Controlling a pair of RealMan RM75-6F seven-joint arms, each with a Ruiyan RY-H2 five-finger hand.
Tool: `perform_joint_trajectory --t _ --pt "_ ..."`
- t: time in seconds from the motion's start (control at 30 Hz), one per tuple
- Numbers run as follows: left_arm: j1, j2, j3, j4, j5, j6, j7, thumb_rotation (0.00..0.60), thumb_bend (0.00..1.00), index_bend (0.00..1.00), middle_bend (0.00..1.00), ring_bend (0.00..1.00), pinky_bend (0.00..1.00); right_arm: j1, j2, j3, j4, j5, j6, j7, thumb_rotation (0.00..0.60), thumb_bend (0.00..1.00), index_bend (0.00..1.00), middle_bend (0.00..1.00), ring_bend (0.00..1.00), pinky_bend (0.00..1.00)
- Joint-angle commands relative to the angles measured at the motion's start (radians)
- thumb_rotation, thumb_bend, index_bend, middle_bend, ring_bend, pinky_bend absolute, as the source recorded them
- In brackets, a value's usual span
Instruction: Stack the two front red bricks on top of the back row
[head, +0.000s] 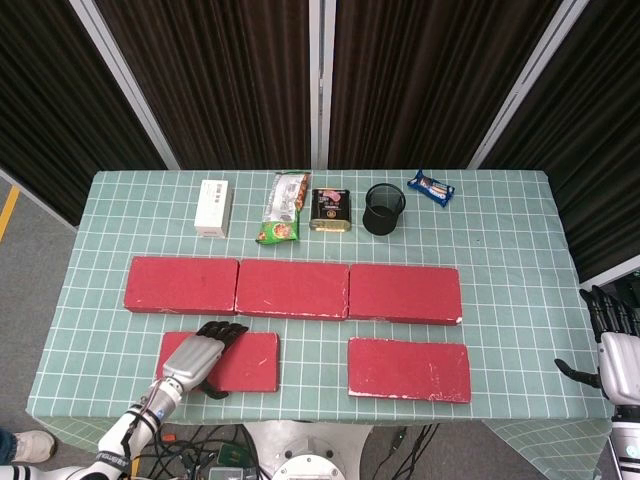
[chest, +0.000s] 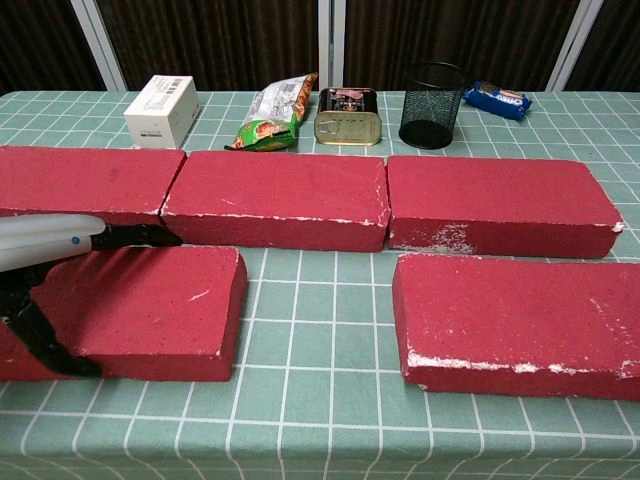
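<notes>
Three red bricks form the back row: left, middle and right. In front of them lie the front left brick and the front right brick. My left hand grips the front left brick around its middle, fingers over the far edge and thumb against the near face. The brick rests on the table. My right hand hangs open beyond the table's right edge, holding nothing.
Along the back of the green checked table stand a white box, a snack bag, a flat tin, a black mesh cup and a blue packet. A narrow gap separates the front bricks from the back row.
</notes>
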Motion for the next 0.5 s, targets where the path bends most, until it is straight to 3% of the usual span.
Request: perform_joint_trajectory --t 0.03,0.5 --pt "-0.004 0.002 0.004 0.003 -0.001 -0.001 -0.007 0.600 0.00 0.04 0.08 0.00 0.00 0.000 0.000 0.000 0.000 0.000 0.000 0.000 0.600 0.04 0.00 0.00 0.00 0.00" --pt "-0.015 0.013 0.026 -0.013 0.024 0.017 -0.015 0.600 0.00 0.04 0.14 0.00 0.00 -0.001 0.002 0.002 -0.002 0.002 0.003 -0.002 0.600 0.04 0.00 0.00 0.00 0.00"
